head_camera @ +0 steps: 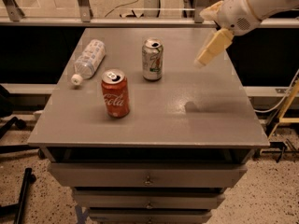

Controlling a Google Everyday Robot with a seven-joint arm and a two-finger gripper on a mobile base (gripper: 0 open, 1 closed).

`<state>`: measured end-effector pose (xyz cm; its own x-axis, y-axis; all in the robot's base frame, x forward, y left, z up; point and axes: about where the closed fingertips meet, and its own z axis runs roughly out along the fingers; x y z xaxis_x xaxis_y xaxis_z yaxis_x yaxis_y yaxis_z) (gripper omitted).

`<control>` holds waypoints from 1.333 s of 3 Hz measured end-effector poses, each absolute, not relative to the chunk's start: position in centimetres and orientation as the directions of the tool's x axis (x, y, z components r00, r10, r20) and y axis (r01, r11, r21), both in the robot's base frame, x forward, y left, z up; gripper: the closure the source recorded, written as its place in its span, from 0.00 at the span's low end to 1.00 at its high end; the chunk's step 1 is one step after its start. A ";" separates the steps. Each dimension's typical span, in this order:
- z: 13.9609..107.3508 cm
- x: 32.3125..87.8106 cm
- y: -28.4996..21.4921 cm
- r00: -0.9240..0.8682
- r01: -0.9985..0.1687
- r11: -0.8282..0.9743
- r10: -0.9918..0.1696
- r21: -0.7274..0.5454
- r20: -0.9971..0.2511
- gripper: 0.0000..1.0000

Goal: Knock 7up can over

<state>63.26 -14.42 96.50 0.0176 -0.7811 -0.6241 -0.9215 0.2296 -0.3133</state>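
7up can (153, 59): silver-white, green and red markings, opened top, upright at rear-middle of tabletop (210, 120), behind red Coke can (115, 93). Gripper (205, 56) hovers right of it, well apart, touching nothing; spread wide open.

7up can (153, 59): upright on the far middle of the table (210, 122), top opened.
Gripper (211, 49): in the air over the table's far right part, right of the 7up can and clear of it, angled down to the left.
Red Coca-Cola can (115, 93): upright, nearer and to the left of the 7up can.
Water bottle (88, 59): lying on its side at far left, white cap toward the front.
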 end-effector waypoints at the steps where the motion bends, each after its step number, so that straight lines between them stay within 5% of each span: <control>1: 96.2 64.9 -10.0 0.022 -0.939 0.227 -0.709 -0.258 -0.705 0.00; 4: 93.3 65.0 -4.3 -0.049 -0.965 0.223 -0.665 -0.136 -0.745 0.00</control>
